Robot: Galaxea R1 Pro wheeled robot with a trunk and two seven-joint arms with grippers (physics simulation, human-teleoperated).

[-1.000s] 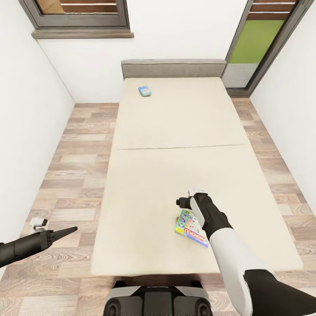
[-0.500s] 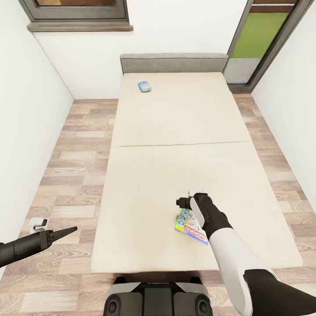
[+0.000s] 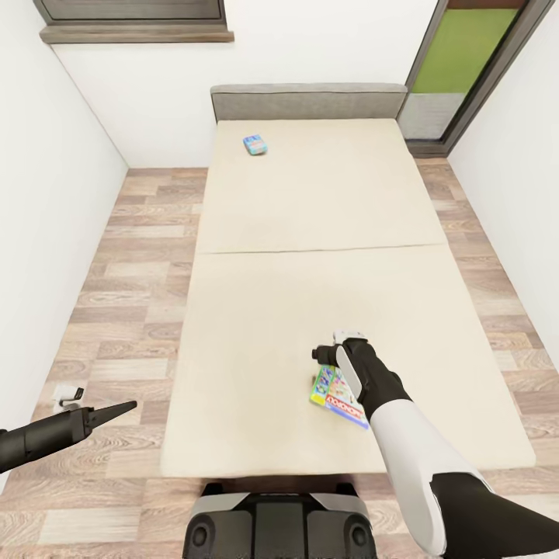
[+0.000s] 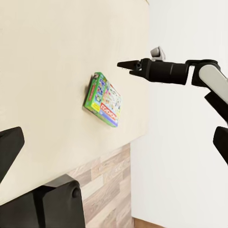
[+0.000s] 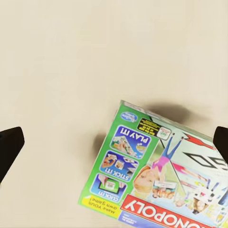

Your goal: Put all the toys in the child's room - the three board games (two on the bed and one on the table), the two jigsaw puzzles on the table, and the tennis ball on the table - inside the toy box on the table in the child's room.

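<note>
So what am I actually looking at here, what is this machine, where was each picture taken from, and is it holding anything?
This is a simulated two-armed wheeled robot. The large picture comes from a camera on its head, looking down over a cream bed. The two smaller pictures come from cameras on its wrists, looking along each pincer's fingers.

A Monopoly board game lies on the near end of the bed, and a small blue board game lies at the far end. The right pincer hangs open above the Monopoly box. The left pincer is open over the floor beside the bed. Neither holds anything.
</note>
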